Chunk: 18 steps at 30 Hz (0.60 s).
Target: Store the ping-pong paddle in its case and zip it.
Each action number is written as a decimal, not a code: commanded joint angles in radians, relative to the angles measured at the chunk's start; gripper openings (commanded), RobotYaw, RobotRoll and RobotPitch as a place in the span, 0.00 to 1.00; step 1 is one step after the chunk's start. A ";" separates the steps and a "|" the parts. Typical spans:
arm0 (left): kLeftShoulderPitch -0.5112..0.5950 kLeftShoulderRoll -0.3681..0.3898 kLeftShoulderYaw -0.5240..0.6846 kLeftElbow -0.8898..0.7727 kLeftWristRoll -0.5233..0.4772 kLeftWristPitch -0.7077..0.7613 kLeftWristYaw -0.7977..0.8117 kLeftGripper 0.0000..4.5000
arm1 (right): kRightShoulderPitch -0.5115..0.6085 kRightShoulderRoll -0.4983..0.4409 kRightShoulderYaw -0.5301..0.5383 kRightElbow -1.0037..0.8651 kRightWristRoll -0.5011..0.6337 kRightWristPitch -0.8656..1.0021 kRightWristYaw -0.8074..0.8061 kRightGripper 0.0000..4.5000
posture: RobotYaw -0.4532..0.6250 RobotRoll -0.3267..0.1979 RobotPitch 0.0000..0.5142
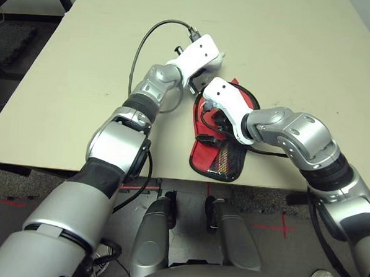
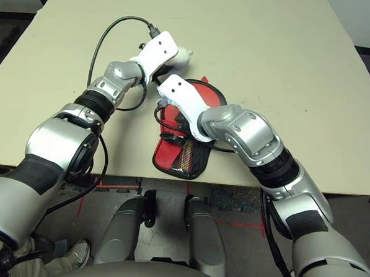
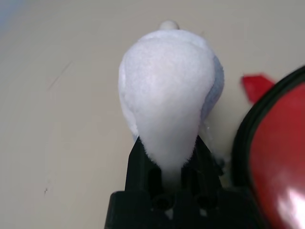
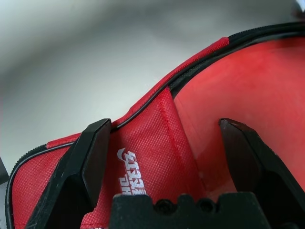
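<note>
The left jaws (image 3: 164, 157) are clenched on a soft white fluffy fabric lump (image 3: 167, 90), which sticks out past the black fingers (image 3: 138, 162). The right jaws (image 4: 167, 157) are wide apart and grip nothing. They hang just over the flat red fabric case (image 4: 157, 138) with its white logo and black zipper rim.

In the head view the red case (image 1: 218, 159) lies on the pale beige worktop (image 1: 289, 51), close to the near edge, at about 6 o'clock from the middle of the worktop. Its narrow end with the mesh pocket points to 6 o'clock and its round end points to 12 o'clock. The right white hand covers much of the round end. The left white hand holds the white lump (image 2: 184, 53) just past the round end of the case, at about 11 o'clock from it. I cannot tell if the ping-pong paddle is inside the case
</note>
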 commanded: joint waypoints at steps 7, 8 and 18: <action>-0.016 -0.118 0.010 0.017 0.014 -0.058 0.025 0.02 | 0.060 0.008 0.009 0.008 -0.021 0.048 -0.005 1.00 | 0.36 0.62 0.55; -0.016 -0.125 0.015 0.016 0.011 -0.060 0.025 0.02 | 0.063 0.011 0.006 0.007 -0.022 0.050 -0.006 1.00 | 0.35 0.62 0.55; -0.009 -0.174 0.032 0.009 0.001 -0.075 -0.023 0.02 | 0.072 0.021 -0.019 0.016 -0.039 0.052 -0.014 1.00 | 0.35 0.62 0.57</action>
